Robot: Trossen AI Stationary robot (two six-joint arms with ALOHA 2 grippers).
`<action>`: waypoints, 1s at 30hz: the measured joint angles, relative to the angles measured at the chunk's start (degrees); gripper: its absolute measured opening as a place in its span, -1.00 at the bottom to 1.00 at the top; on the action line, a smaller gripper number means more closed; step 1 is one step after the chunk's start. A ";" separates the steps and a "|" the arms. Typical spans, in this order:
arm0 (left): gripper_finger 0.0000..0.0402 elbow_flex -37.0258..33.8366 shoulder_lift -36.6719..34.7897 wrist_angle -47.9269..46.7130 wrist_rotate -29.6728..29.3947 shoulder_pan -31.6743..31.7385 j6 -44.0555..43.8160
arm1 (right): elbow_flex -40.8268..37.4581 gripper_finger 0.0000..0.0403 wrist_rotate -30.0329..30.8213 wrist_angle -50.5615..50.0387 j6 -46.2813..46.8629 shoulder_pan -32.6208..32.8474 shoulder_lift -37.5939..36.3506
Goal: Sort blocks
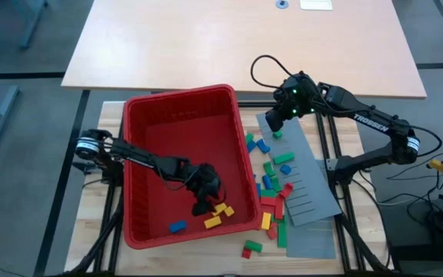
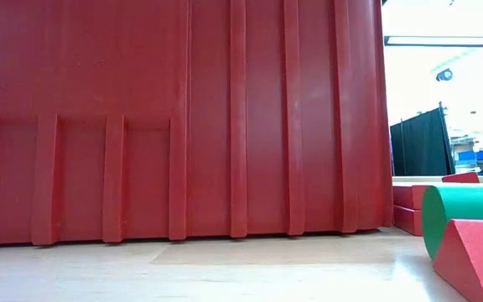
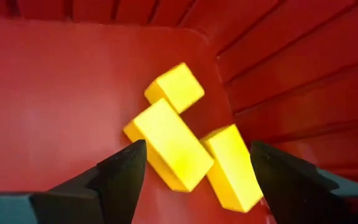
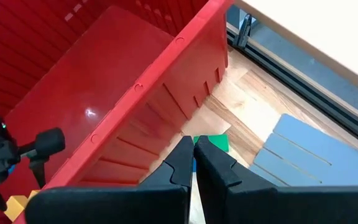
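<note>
Pale wood planks form the worktop (image 1: 91, 231), with a larger tan table (image 1: 237, 38) beyond it. On the planks stands one big red bin (image 1: 141, 108) of smooth moulded plastic, open-topped, its outer walls stiffened by vertical ribs, as the low view shows close up. Beside it lie flat grey slotted panels (image 1: 314, 200); I count at least two, overlapping.

Blocks inside the bin: three yellow bricks (image 3: 179, 143) in the corner nearest my left gripper, plain rectangular, matt, sharp-edged, lying touching one another at angles. One blue brick (image 1: 178, 226) lies apart from them on the bin floor. Further blocks (image 1: 271, 181) in red, green, blue and yellow are scattered outside, between the bin wall and the panels and partly on the panels; they overlap too much for a firm count, though they number well over a dozen. Two more, a red (image 1: 247, 251) and a green (image 1: 254, 246), lie at the front by the bin's corner.

My left gripper (image 3: 194, 180) is down inside the bin, jaws apart, one finger on either side of the yellow group and closed on nothing.

My right gripper (image 4: 194, 162) hangs outside the bin's far corner, above the wood and a green block (image 4: 215, 143), beside the upper end of a panel. Its jaws are together with only a thin slit between them, and they hold nothing.
</note>
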 joint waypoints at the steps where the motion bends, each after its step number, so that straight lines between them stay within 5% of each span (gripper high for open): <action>1: 0.37 0.00 0.00 0.46 -0.73 -0.15 -0.16 | 0.00 -1.00 0.01 0.01 -0.10 -0.01 0.00; 14: 0.37 0.00 0.09 0.70 -4.34 -0.29 -3.07 | 0.00 -1.00 0.01 0.13 -0.30 0.00 0.00; 22: 0.37 0.02 5.48 0.94 1.81 -0.52 -8.24 | 0.00 -1.00 0.02 0.27 -0.30 -0.02 0.00; 30: 0.36 1.30 8.11 1.02 0.31 -0.87 -10.36 | 0.00 -1.00 0.04 0.21 -0.01 -0.02 0.00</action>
